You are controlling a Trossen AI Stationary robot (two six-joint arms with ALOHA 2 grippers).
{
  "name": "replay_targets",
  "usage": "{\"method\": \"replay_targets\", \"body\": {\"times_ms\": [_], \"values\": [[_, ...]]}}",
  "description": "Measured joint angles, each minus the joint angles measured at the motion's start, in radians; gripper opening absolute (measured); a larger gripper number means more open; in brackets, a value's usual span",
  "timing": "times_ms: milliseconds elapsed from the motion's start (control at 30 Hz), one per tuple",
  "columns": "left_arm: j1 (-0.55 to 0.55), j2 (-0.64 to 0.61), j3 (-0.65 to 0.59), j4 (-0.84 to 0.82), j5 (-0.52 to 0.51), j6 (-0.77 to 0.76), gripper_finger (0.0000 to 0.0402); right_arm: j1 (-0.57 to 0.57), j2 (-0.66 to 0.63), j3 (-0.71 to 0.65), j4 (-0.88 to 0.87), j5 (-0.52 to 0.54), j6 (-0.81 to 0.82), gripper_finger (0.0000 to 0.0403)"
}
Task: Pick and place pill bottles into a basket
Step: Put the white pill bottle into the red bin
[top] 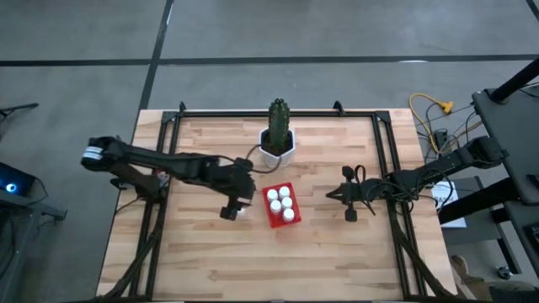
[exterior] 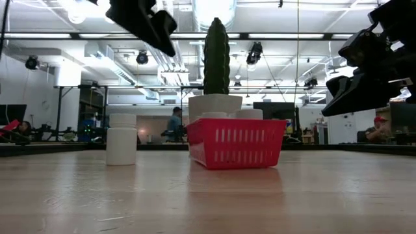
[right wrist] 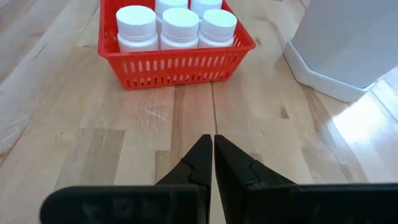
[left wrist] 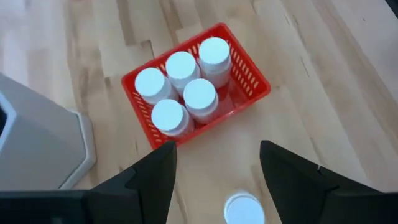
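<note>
A big open industrial lab or workshop hall is showing behind the wooden surface [exterior: 208,195]: exposed ducts [exterior: 123,55] and lamps [exterior: 142,58] are hanging from a high ceiling, people [exterior: 174,123] are sitting at desks with monitors [exterior: 403,117] far beyond, and bare concrete floor [top: 269,34] and loose cables [top: 434,114] are lying around the rig.

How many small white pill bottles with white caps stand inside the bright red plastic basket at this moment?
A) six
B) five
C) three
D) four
B: the left wrist view shows five white caps inside the red basket, while one more pill bottle stands on the wooden table outside it, below the open left gripper.
</note>
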Motion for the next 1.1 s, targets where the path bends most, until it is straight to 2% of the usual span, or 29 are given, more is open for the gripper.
{"method": "replay_targets", "body": {"times_ms": [100,233,567,833,1100], "values": [[0.000,-0.079,-0.124,0.115,-0.010,-0.005,0.0212,0.000,0.000,0.000,0.007,0.004,0.012,0.0008],[0.001,-0.161,-0.257,0.157,-0.028,-0.057,0.0212,0.000,0.000,0.000,0.010,0.006,0.023,0.0008],[-0.001,-0.264,-0.577,0.412,-0.025,-0.157,0.0212,0.000,0.000,0.000,0.044,0.009,0.019,0.0008],[-0.001,-0.293,-0.655,0.476,-0.014,-0.157,0.0212,0.000,0.000,0.000,0.054,0.009,0.034,0.0008],[-0.002,-0.293,-0.655,0.480,0.089,-0.156,0.0212,0.000,0.000,0.001,0.065,0.009,0.043,0.0008]]}}
